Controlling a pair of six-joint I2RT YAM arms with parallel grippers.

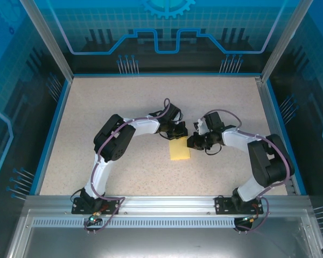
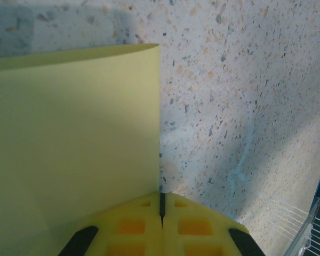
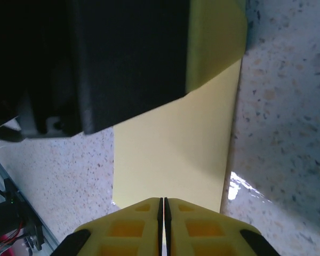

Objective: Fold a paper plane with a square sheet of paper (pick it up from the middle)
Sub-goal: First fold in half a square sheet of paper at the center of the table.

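We are looking at the square sheet of paper (image 1: 179,150) (image 2: 74,149) (image 3: 170,154), plain pale yellow and unmarked, lying just right of the scene's centre. Most of it is resting flat, while one edge is curling upward.

Paper (image 1: 179,149) pale yellow, plain; tabletop (image 1: 124,102) beige w/ dark specks.

A robot lab test cell: speckled tabletop (image 1: 97,107) inside blue-printed clear panels (image 1: 167,32), aluminium framing (image 1: 167,202).
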